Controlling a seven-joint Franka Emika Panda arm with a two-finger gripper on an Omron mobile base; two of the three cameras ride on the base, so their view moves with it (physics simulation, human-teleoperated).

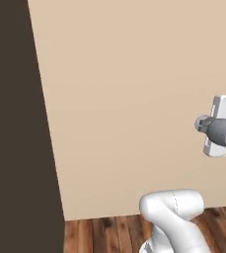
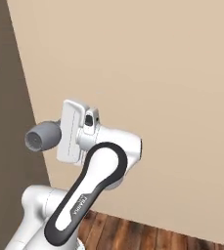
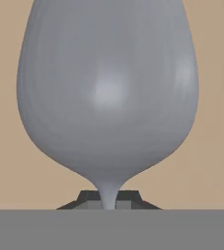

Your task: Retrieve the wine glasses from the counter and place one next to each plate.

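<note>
My gripper point(image 3: 108, 201) is shut on the thin stem of one grey-blue wine glass point(image 3: 108, 93). Its rounded bowl rises straight ahead of the fingers in the hand view. In the right base view the wine glass point(image 2: 42, 135) lies sideways and sticks out to the left of the white hand, gripper point(image 2: 59, 133) at its base. The left base view has the same glass point(image 1: 225, 133) at the right edge, held in the air by the gripper point(image 1: 214, 129). The second glass, the plates and the counter are out of view.
A tall plain beige panel point(image 1: 134, 99) stands close in front of the arm. A dark brown upright surface point(image 1: 11, 123) runs along its left side. Reddish wooden floor point(image 1: 109, 234) shows at the panel's foot.
</note>
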